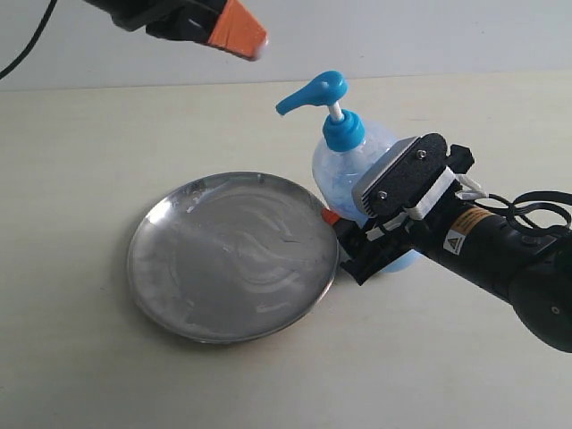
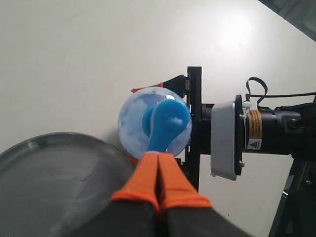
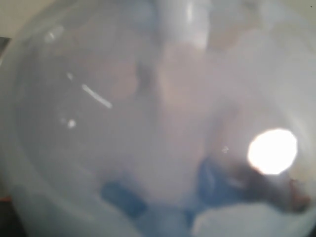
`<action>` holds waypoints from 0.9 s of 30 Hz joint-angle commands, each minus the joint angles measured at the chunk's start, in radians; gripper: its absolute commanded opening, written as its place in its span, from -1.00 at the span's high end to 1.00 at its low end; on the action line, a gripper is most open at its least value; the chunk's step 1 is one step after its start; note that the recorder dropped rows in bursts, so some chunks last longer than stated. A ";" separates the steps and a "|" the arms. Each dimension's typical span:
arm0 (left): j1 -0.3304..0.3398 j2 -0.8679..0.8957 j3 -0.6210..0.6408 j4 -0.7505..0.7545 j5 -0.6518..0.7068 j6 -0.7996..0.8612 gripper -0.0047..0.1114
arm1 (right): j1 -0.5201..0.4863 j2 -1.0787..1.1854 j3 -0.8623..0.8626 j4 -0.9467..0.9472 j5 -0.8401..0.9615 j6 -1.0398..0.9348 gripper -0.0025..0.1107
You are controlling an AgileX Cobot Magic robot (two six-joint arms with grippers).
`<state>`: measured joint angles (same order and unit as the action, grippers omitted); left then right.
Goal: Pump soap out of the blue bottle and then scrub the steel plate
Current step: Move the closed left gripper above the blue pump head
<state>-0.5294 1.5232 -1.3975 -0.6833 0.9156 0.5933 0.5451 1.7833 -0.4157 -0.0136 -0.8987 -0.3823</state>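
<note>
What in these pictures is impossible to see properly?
- Right wrist view: blue bottle fills the lens; only blur.
- Exterior view: right claw hides much of the bottle; top edge cuts off the left claw.
- Left wrist view: steel plate cut by the edges, partly behind the left claw.

We see a plain cream desk spreading smooth and matt across the exterior view from three o'clock round to nine, meeting a pale grey-white wall along a straight line at twelve o'clock, with a soft bright glare on the desk in the left wrist view.
</note>
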 commanded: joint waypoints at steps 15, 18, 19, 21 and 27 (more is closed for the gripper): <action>-0.139 0.130 -0.156 0.187 -0.023 -0.119 0.92 | 0.002 -0.004 0.004 -0.012 -0.026 0.000 0.96; -0.147 0.130 -0.156 0.201 -0.025 -0.131 0.92 | 0.002 -0.004 0.004 -0.012 -0.026 0.000 0.96; -0.150 0.130 -0.156 0.199 -0.027 -0.131 0.92 | 0.002 -0.004 0.004 -0.012 -0.026 0.000 0.96; -0.150 0.130 -0.156 0.192 -0.036 -0.133 0.92 | 0.002 -0.004 0.004 -0.012 -0.026 0.000 0.96; -0.150 0.130 -0.156 0.190 -0.058 -0.173 0.92 | 0.002 -0.004 0.004 -0.012 -0.026 0.000 0.96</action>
<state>-0.6743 1.6562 -1.5487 -0.4920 0.8768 0.4367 0.5451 1.7833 -0.4157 -0.0136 -0.8987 -0.3823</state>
